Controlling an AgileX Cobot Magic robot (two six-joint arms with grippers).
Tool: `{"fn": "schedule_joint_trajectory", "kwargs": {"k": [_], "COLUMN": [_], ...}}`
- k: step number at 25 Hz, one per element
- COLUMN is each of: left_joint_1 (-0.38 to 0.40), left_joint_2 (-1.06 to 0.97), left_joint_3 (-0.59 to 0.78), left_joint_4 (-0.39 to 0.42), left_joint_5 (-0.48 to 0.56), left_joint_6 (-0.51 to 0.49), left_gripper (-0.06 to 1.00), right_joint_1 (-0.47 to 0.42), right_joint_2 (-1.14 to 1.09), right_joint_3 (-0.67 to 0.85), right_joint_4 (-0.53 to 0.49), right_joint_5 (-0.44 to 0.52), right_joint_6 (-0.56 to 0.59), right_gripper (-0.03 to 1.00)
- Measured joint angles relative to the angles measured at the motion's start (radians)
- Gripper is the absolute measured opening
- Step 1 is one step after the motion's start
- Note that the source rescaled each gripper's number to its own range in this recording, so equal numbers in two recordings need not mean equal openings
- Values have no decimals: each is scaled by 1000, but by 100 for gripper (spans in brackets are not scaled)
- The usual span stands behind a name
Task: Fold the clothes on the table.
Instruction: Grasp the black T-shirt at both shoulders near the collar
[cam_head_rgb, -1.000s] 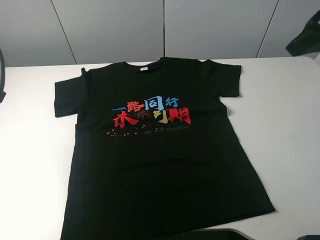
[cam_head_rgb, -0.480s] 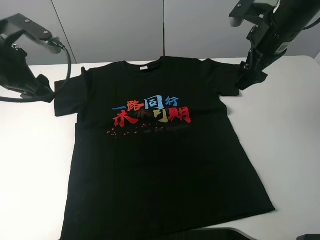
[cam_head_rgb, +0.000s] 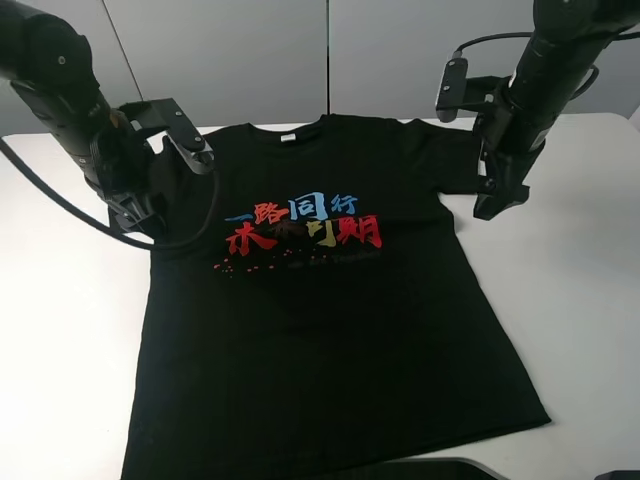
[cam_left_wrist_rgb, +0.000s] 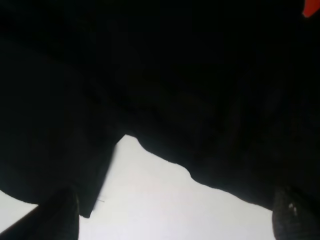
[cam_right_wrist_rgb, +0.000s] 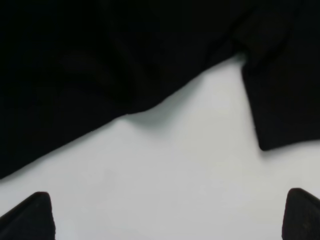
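your left gripper (cam_head_rgb: 135, 212) leans down over one side edge of the black t-shirt (cam_head_rgb: 330, 340), and your right gripper (cam_head_rgb: 497, 203) points steeply down beside the opposite edge. both jaws stand wide apart, gripping nothing. the shirt lies flat, print up, on the white table (cam_head_rgb: 585, 300).

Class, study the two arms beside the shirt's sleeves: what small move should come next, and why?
Probably lower both arms to the cloth edge: the left fingers and right fingers stand open and empty over each underarm of the flat, unfolded T-shirt.
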Motion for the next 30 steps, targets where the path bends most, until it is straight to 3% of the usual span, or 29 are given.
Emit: {"fn": "schedule_joint_trajectory", "kwargs": {"k": [5,11,16,19,30], "left_joint_1": [-10,-35,-73,-79,-79], "left_joint_2": [36,66,94,106,147], "left_joint_3": [-16,-21,-21,-21,-21], "left_joint_4": [22,33,49,55,63], "left_joint_5": [11,13,11,13,13], "left_joint_6": [55,135,172,176,182], "left_gripper": [100,100,100,100,100], "right_joint_1": [11,117,202,204,204], "right_joint_2": [52,103,103,103,139], "right_joint_3": [0,0,0,0,0], "right_joint_4": [30,-21,-100,-139,-133], "right_joint_5": [0,-40,-125,-136,-173], "right_joint_6": [-95,-145,-143,-123,-97], "right_gripper": [98,98,85,78,79]}}
